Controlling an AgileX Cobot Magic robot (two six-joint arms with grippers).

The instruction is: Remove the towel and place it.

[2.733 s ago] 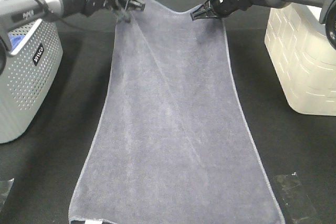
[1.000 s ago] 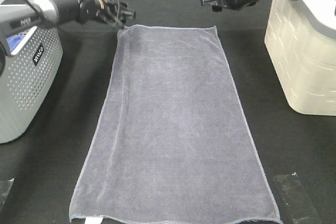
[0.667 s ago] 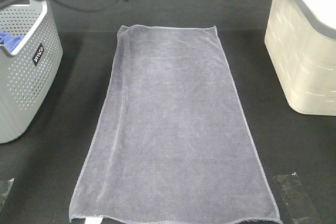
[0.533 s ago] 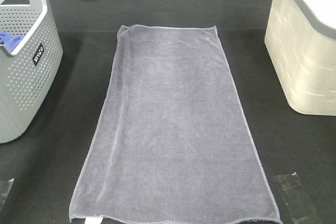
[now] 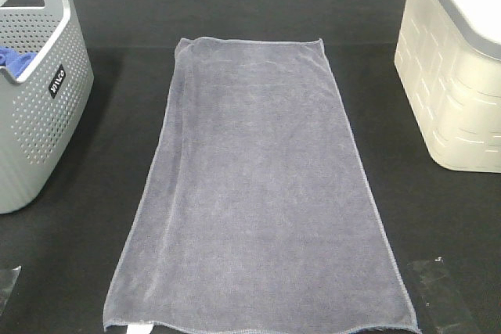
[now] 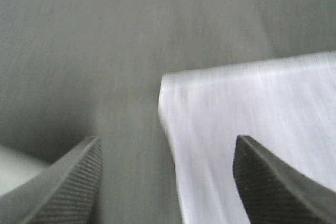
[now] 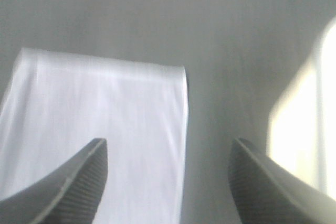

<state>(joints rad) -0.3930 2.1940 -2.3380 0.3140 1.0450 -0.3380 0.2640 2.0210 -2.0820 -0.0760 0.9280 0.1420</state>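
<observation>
The grey-lavender towel (image 5: 258, 185) lies flat and spread out lengthwise on the black table, its small white tag at the near left corner. Neither arm shows in the exterior high view. In the left wrist view my left gripper (image 6: 165, 182) is open and empty, above the towel's far left corner (image 6: 252, 129). In the right wrist view my right gripper (image 7: 168, 182) is open and empty, above the towel's far right corner (image 7: 100, 124). Both wrist views are blurred.
A grey perforated basket (image 5: 35, 107) with a bright blue cloth (image 5: 16, 56) inside stands at the left. A cream basket (image 5: 454, 76) stands at the right and shows pale in the right wrist view (image 7: 304, 129). Tape patches (image 5: 438, 295) lie at the near corners.
Both grippers let go of the towel's far corners, and the towel settled flat. Both arms then drew back and out of the exterior high view.
</observation>
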